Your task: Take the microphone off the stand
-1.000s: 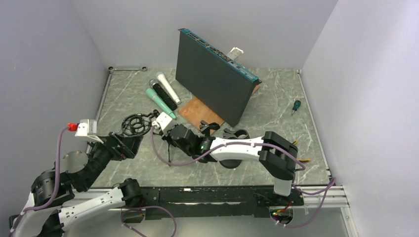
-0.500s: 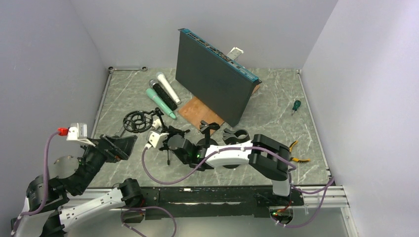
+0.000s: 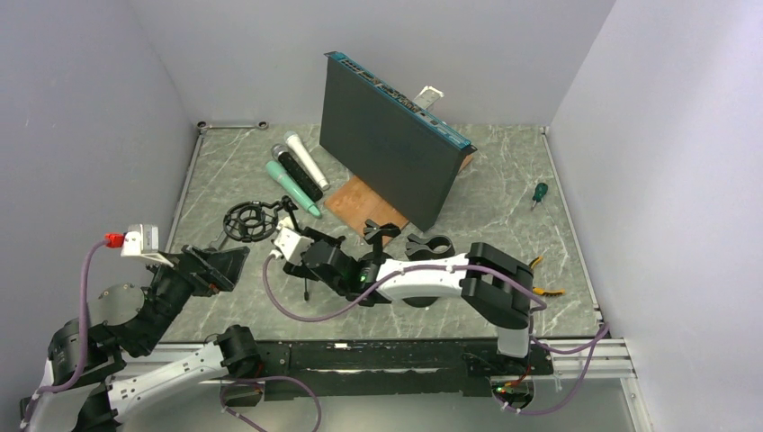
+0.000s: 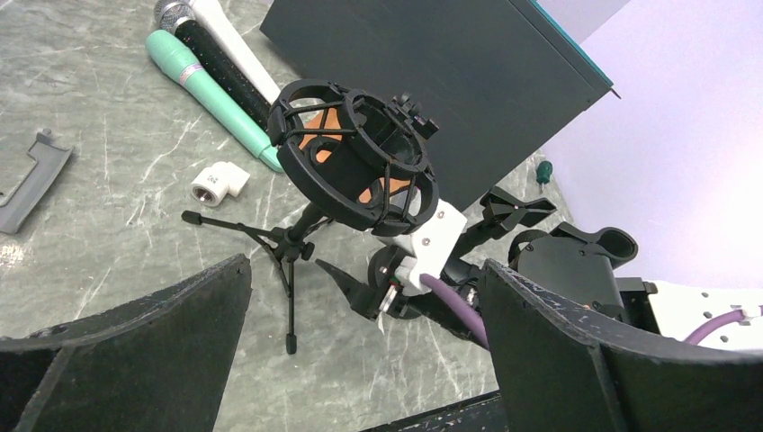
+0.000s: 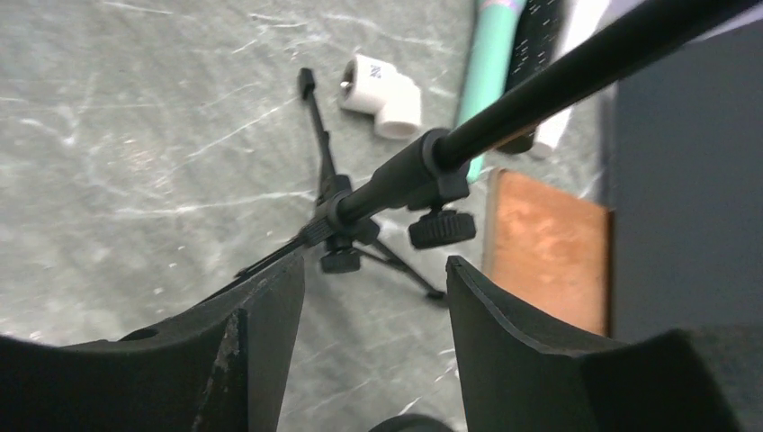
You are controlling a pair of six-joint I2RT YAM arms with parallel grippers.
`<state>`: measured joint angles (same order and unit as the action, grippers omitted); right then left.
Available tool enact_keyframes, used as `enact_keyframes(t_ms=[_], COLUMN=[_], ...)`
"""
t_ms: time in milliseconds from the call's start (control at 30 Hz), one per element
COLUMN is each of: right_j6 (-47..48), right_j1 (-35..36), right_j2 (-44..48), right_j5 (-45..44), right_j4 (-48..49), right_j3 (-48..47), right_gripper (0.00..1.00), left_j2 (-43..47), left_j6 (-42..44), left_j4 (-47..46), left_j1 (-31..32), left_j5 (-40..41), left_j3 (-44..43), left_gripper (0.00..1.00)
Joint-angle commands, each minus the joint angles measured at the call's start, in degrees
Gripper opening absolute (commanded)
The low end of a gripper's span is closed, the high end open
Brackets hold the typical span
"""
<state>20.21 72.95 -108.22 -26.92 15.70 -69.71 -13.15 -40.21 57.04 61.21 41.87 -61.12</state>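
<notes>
A black tripod stand (image 3: pixel 306 268) stands left of centre with a round shock mount (image 3: pixel 250 220) at its top. In the top view the table shows through the ring. The left wrist view shows the mount (image 4: pixel 355 157) close ahead; I cannot tell what its inner sleeve holds. Three microphones lie behind it: green (image 3: pixel 292 189), black (image 3: pixel 300 174), white (image 3: pixel 308 160). My right gripper (image 5: pixel 373 297) is open, its fingers just below the stand's pole (image 5: pixel 504 117) and hub (image 5: pixel 346 225), not touching. My left gripper (image 4: pixel 364 306) is open and empty, well short of the stand.
A tall dark panel (image 3: pixel 387 157) stands upright behind a copper board (image 3: pixel 360 202). Black clamps (image 3: pixel 430 245) lie near the right arm. A white pipe elbow (image 4: pixel 220 183) and a grey bracket (image 4: pixel 31 175) lie left of the stand. A screwdriver (image 3: pixel 539 192) lies far right.
My left gripper has barely moved, staying at the near left. My right gripper stayed by the stand, only dropping slightly and turning a little. The stand stays upright.
</notes>
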Motion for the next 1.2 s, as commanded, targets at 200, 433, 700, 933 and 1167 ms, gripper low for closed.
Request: enact_keyframes(t_ms=[200,433,700,933,1167], right_j6=[-25.5,-33.5,-34.4,-32.6,-31.7], right_j1=[-3.5,-8.8,-10.3,-10.7,-10.8], right_j2=[11.8,12.7,7.7,3.9,2.3], right_j5=[11.6,17.2,18.5,20.2,21.6], right_j4=[-5.4,-7.7,-11.2,-13.4,-13.5], right_j3=[3.4,1.0,-5.2,-9.6,-10.3], right_gripper=[0.7,0.73,0.72,0.6,0.42], left_j2=[0.8,1.0,0.7,0.6,0.6], left_j6=[-1.0,-1.1,-1.2,-0.9,-0.5], left_j4=[-0.6,-1.4,-0.9,-1.2,-1.4], left_j1=[0.1,0.1,0.1,0.1,0.1], left_j5=[0.2,-0.6,-0.9,-1.2,-1.1], left_j3=[0.9,1.6,1.0,0.9,0.8], left_gripper=[0.99,0.99,0.99,0.99,0.99])
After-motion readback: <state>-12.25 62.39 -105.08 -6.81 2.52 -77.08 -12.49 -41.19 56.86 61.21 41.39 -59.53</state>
